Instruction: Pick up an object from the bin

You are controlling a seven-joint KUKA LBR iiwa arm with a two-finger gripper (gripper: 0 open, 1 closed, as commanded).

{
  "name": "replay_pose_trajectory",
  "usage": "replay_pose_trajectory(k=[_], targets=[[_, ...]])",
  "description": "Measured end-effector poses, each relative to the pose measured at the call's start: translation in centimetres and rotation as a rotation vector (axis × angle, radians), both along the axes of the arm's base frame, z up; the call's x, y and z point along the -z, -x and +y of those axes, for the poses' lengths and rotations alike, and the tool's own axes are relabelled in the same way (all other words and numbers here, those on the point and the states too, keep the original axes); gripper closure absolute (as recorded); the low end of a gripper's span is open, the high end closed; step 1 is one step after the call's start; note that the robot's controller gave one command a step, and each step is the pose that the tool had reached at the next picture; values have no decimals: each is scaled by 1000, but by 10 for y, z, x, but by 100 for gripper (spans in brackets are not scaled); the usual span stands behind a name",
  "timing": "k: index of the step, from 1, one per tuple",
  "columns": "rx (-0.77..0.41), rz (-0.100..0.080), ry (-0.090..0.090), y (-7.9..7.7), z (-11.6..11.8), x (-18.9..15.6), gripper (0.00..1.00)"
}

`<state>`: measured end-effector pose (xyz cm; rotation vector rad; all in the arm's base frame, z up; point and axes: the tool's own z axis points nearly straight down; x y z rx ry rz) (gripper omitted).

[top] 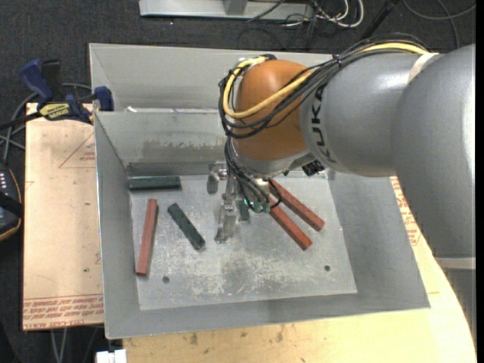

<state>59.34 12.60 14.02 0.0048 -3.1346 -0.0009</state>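
My gripper (224,221) hangs low over the middle of the bin floor, under the orange wrist cover. Just to its left lies a short dark green bar (186,226), set at a slant and a small gap away. To its right, two red bars (296,206) (290,228) lie side by side at a slant, their upper ends hidden by the wrist. A small bit of green (255,203) shows right beside the gripper; I cannot tell what it is or whether it is held.
Another dark green bar (154,182) lies flat by the back wall at the left. A long red bar (147,237) lies near the left wall. The arm covers the bin's back right part. Bare floor runs along the front.
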Motion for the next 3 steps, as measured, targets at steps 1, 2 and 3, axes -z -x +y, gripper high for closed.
replay_pose_trajectory(k=[1, 2, 3], targets=[[-170, -6, -3, -23, 72, 73, 0], [-64, -8, 1, -33, 7, 69, 0], [-65, -5, -3, 1, 63, 70, 0]])
